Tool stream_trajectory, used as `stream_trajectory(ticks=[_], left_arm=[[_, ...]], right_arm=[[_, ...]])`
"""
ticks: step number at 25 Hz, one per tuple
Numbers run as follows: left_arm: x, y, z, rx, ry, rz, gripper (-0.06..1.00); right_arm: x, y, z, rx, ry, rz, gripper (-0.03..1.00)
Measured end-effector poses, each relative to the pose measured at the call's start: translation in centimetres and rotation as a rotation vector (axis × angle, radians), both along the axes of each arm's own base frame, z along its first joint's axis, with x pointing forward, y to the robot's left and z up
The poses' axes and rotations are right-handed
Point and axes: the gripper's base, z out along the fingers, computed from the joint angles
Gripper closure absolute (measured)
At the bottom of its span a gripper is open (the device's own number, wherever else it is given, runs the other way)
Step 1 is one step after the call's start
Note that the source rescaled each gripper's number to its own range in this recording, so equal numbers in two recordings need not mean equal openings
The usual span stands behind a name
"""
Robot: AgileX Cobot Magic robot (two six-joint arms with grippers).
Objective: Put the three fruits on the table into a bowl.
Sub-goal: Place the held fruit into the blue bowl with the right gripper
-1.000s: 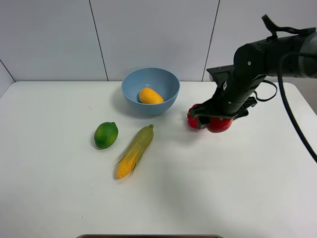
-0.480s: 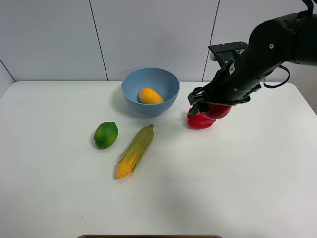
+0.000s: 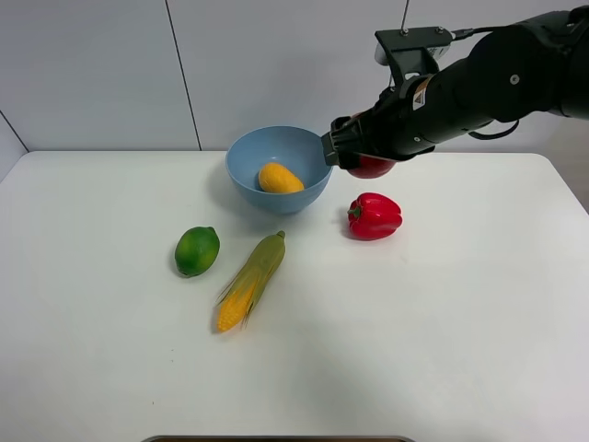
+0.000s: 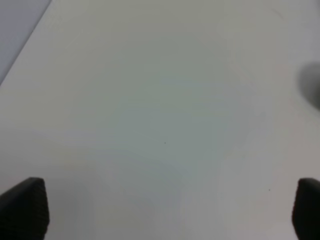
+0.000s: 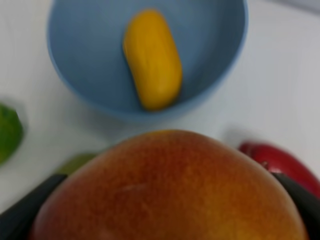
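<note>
The apple (image 3: 373, 168), red with a yellow-orange blush, is clamped in my right gripper (image 3: 359, 155) and lifted off the table (image 3: 414, 322). From the high camera it hangs just at the right edge of the bowl (image 3: 241, 147), not over the middle of it. In my right wrist camera the apple (image 5: 170, 190) fills the near part of the view, with a dark finger (image 5: 30, 210) pressed against each side of it.

The light blue bowl (image 5: 85, 50) lies past the apple, and the mango (image 3: 280, 179) rests inside it. The lime (image 3: 197, 250) sits on the table, well to the left of and nearer than the bowl. Beside the lime lies the corn cob (image 3: 250, 281), at a slant with its husk tip pointing toward the bowl. The red pepper (image 3: 374, 216) stands on the table below my right gripper, apart from the apple.

My left gripper (image 4: 165, 210) has its jaws spread wide and grasps nothing; its camera shows only bare white tabletop between the two fingertips (image 4: 22, 207).
</note>
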Motion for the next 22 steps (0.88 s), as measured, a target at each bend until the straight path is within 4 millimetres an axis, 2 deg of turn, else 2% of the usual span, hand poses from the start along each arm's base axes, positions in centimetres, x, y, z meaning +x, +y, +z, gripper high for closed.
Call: stream_trajectory(ticks=[5,11,15,22], left_arm=[[0.0,0.0,0.0,0.0,0.0,0.0,-0.06],[0.0,0.0,0.0,0.0,0.0,0.0,-0.06],[0.0,0.0,0.0,0.0,0.0,0.0,-0.06],[0.0,0.0,0.0,0.0,0.0,0.0,-0.06]], right_arm=[[0.9,0.5,1.2,0.054,-0.094,-0.001,0.56],[3.9,2.2,3.1,0.062,-0.152,0.007,0.56],[6.2,3.5,2.3,0.039,-0.153,0.02,0.56],[10.3,5.9,-0.4,0.011,-0.128,0.032,0.56]])
